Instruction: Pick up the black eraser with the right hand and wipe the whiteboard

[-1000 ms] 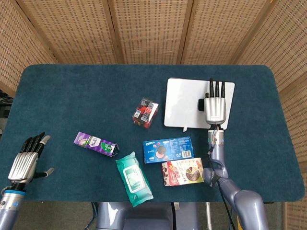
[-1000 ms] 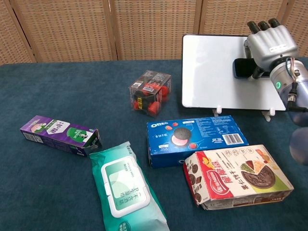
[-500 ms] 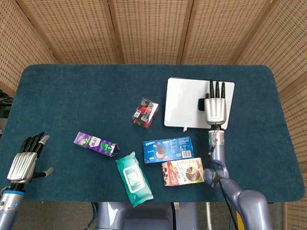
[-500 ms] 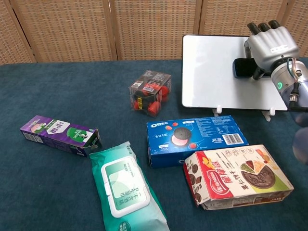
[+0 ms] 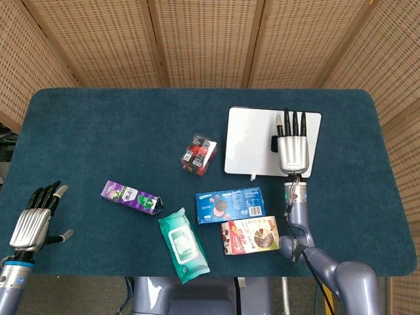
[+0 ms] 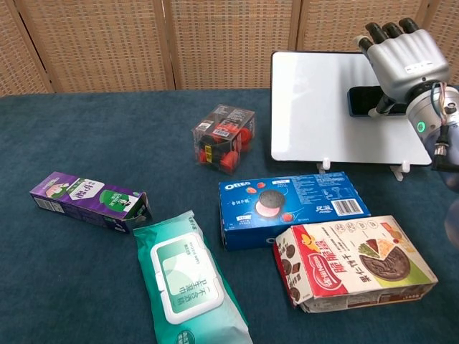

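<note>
The whiteboard (image 5: 249,141) (image 6: 315,107) stands propped on small feet at the back right of the table. The black eraser (image 5: 273,143) (image 6: 361,100) sits on its right half. My right hand (image 5: 293,147) (image 6: 401,61) is over the eraser's right end, fingers stretched straight up the board, with the thumb lying against the eraser's lower edge. The fingers are not wrapped round it. My left hand (image 5: 36,220) hovers off the table's front left corner with its fingers spread, holding nothing; the chest view does not show it.
A clear box of red snacks (image 5: 199,155) lies left of the whiteboard. A blue Oreo box (image 5: 230,205) and a biscuit box (image 5: 250,235) lie in front of the board beside my right forearm. A green wipes pack (image 5: 183,244) and purple carton (image 5: 130,197) lie further left.
My right hand has tipped back and its fingers have straightened up the board, away from the eraser. The eraser stayed in place. The left hand has barely moved.
</note>
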Robot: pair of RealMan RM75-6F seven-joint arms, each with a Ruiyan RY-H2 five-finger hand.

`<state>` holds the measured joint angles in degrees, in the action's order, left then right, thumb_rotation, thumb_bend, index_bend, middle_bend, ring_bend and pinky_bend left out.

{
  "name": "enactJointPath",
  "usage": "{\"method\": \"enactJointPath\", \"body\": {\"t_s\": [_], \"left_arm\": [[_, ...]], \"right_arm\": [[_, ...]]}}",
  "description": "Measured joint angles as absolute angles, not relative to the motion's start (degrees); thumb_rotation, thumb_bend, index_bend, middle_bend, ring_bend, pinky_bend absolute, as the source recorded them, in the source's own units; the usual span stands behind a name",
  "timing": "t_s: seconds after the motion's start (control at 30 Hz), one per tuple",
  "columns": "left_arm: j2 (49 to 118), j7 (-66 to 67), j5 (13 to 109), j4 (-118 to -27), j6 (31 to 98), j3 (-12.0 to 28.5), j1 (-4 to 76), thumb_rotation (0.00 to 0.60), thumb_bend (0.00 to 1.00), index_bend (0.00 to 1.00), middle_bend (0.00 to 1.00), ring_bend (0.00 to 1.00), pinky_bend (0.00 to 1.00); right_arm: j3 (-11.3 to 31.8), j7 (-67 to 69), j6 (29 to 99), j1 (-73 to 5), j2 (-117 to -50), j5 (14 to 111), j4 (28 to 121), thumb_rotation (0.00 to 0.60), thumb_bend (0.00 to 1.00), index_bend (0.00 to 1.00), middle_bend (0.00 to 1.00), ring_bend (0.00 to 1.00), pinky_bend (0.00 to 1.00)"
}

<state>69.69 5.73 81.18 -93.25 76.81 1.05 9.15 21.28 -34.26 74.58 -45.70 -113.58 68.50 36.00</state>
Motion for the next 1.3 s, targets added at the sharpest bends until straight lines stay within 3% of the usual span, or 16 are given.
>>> {"method": "enactJointPath", "body": {"t_s": [0.47, 0.73, 1.03, 1.3], "left_arm": [[69.31, 5.29, 82.19, -93.69, 78.22, 0.91, 8.64, 0.6, 0.18, 0.0, 0.0, 0.0, 0.0], [69.15, 6.07, 83.59, -94.64, 79.73, 0.6, 8.1, 0.6, 0.18, 0.0, 0.0, 0.0, 0.0], [69.32, 7.5, 84.86, -95.22, 81.12, 0.19, 7.52, 0.6, 0.18, 0.0, 0.0, 0.0, 0.0], [69.71, 8.07, 85.25, -94.96, 81.79, 0.21, 7.23, 0.6, 0.18, 0.0, 0.0, 0.0, 0.0]], "right_arm": [[16.97, -38.02, 83.71, -36.71, -101.63, 72.4, 65.28, 0.6, 0.0, 0.05, 0.0, 0.0, 0.0], [8.43, -27.89, 87.28, -26.42, -86.92, 77.82, 82.32, 0.6, 0.0, 0.05, 0.0, 0.0, 0.0], [0.55, -13.84, 91.05, -16.21, -82.1, 83.02, 80.29, 0.6, 0.0, 0.05, 0.0, 0.0, 0.0], [-1.59, -10.26, 91.99, -12.59, -80.25, 85.42, 79.02, 0.6, 0.0, 0.05, 0.0, 0.0, 0.0]]}}
